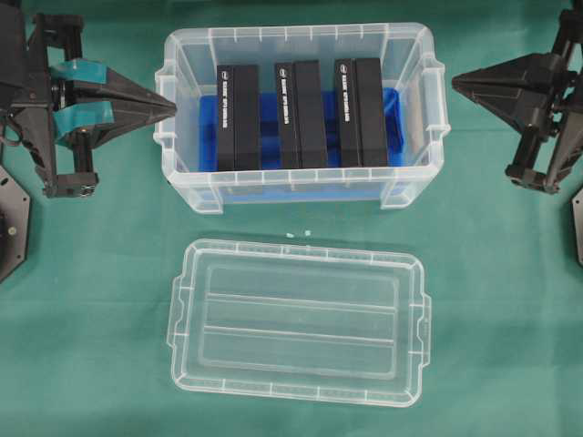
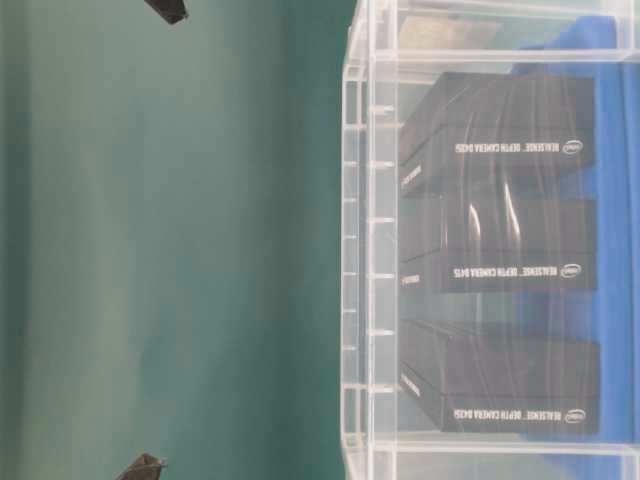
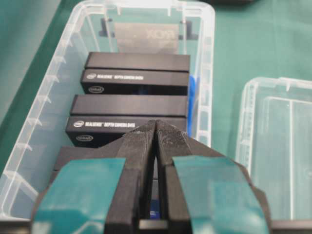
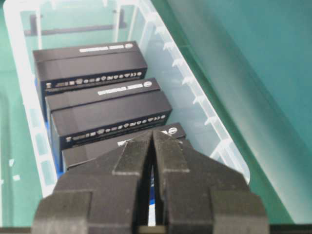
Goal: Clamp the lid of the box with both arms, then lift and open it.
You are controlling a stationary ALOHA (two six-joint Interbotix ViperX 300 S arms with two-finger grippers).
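Already the lid [image 1: 298,321] is off the box [image 1: 187,146] and lies flat on the green table [image 1: 91,346], just beside the box toward the table's near edge in the overhead view, ridges up. By our reading the lift and opening are done, and little is left but to hold clear or park.

We have both grippers pulled back to the short ends of the box, apart from it. Our left gripper [image 1: 168,108], the one with teal tape, points at the left end with its jaws pressed together and nothing between them; the left wrist view shows them closed tip to tip. Our right gripper [image 1: 458,80] is likewise closed and empty beyond the right end.

Inside the box we see three black RealSense camera cartons [image 1: 295,114] side by side on a blue liner [image 1: 393,127], white lettering showing. The lid carries nothing.
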